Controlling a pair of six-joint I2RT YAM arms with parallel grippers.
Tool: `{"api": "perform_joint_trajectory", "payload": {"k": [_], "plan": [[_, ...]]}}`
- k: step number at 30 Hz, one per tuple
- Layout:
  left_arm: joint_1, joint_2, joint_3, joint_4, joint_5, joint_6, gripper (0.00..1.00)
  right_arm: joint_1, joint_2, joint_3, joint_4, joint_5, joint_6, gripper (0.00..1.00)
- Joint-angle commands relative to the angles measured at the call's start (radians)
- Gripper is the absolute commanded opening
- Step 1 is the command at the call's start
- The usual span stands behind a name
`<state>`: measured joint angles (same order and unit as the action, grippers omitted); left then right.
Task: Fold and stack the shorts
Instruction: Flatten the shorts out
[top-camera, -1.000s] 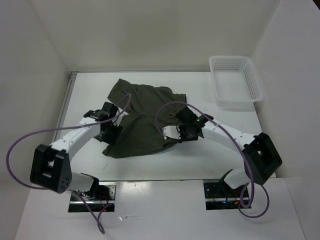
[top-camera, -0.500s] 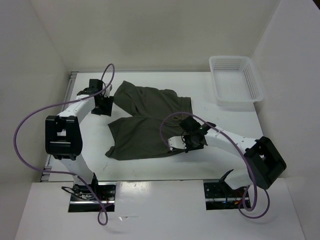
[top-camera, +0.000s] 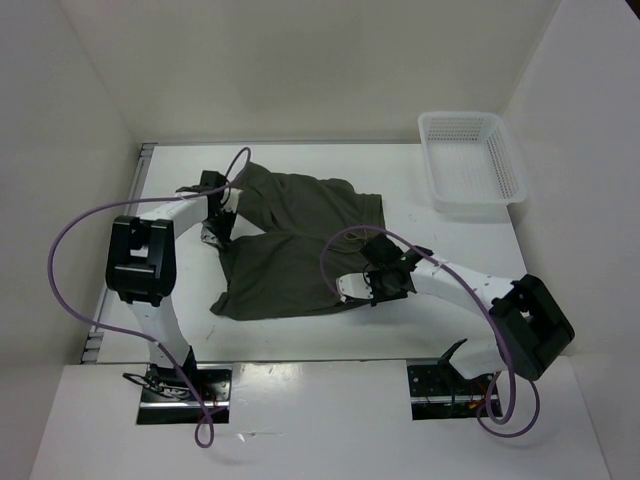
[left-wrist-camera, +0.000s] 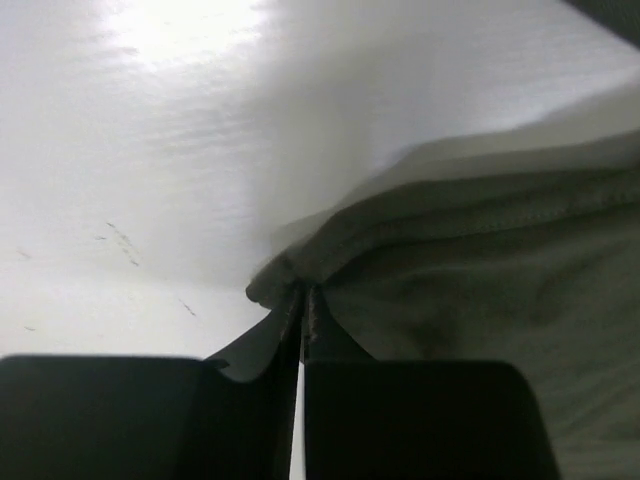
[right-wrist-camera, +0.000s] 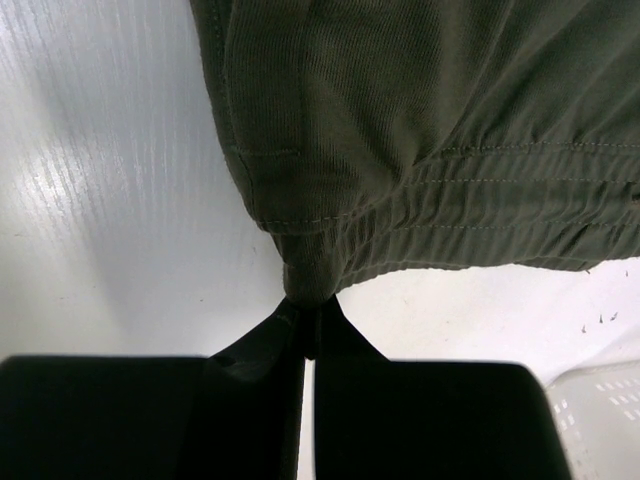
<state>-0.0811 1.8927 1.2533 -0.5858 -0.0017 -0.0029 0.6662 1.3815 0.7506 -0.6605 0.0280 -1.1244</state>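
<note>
The dark olive-green shorts (top-camera: 290, 245) lie spread and wrinkled on the white table, both legs pointing left. My left gripper (top-camera: 222, 215) sits at the left edge of the cloth between the two legs, shut on a pinch of hem (left-wrist-camera: 285, 275). My right gripper (top-camera: 372, 283) is at the lower right corner of the shorts, shut on the gathered waistband corner (right-wrist-camera: 315, 275). Ribbed elastic of the shorts (right-wrist-camera: 480, 190) runs across the middle right of the right wrist view.
A white mesh basket (top-camera: 470, 160) stands at the back right corner, also showing as a corner of the basket (right-wrist-camera: 600, 405) in the right wrist view. Walls enclose the table (top-camera: 450, 310) on three sides. Purple cables loop off both arms.
The left arm swung from the near-left side up to the far-left, then came down onto the shorts' left edge and shut on the cloth. The shorts stayed spread out and only shifted a little. The right gripper stayed shut.
</note>
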Motion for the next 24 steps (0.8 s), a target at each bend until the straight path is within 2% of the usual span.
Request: {"api": "perform_joint_trajectory", "payload": {"k": [1, 7, 8, 9, 10, 11, 12, 14, 17, 19, 21, 22, 24], "plan": [[0.004, 0.063, 0.024, 0.084, -0.114, 0.003, 0.01, 0.004, -0.027, -0.013, 0.044, 0.013, -0.005, 0.00], [0.046, 0.045, 0.276, 0.164, -0.214, 0.003, 0.01, 0.004, -0.027, -0.022, 0.044, 0.013, -0.005, 0.00], [0.046, 0.036, 0.276, 0.179, -0.233, 0.003, 0.06, 0.004, -0.027, -0.022, 0.044, 0.013, -0.005, 0.00], [0.032, 0.036, 0.276, 0.188, -0.233, 0.003, 0.23, 0.004, -0.027, -0.022, 0.044, 0.013, -0.005, 0.00], [0.023, 0.036, 0.276, 0.188, -0.233, 0.003, 0.44, 0.004, -0.027, -0.022, 0.054, 0.013, -0.005, 0.00], [0.014, 0.036, 0.244, 0.173, -0.248, 0.003, 0.59, 0.004, -0.027, -0.013, 0.071, 0.013, 0.005, 0.00], [0.001, 0.007, 0.220, 0.158, -0.257, 0.003, 0.63, 0.004, -0.027, -0.013, 0.081, 0.013, 0.014, 0.00], [-0.011, -0.038, 0.123, 0.146, -0.258, 0.003, 0.66, 0.004, -0.027, 0.007, 0.090, 0.023, 0.025, 0.04], [-0.037, -0.185, 0.014, 0.069, -0.210, 0.003, 0.68, 0.004, -0.027, 0.016, 0.099, 0.023, 0.058, 0.08], [-0.089, -0.341, -0.151, -0.020, -0.144, 0.003, 0.68, 0.004, -0.027, 0.016, 0.099, 0.013, 0.058, 0.09], [-0.135, -0.471, -0.279, -0.072, -0.170, 0.003, 0.68, 0.004, -0.027, 0.016, 0.099, 0.013, 0.058, 0.09], [-0.169, -0.498, -0.384, -0.072, -0.185, 0.003, 0.68, 0.004, -0.027, 0.006, 0.099, 0.013, 0.046, 0.11], [-0.178, -0.514, -0.446, -0.049, -0.196, 0.003, 0.69, 0.004, -0.027, 0.006, 0.084, 0.013, 0.032, 0.12]]}}
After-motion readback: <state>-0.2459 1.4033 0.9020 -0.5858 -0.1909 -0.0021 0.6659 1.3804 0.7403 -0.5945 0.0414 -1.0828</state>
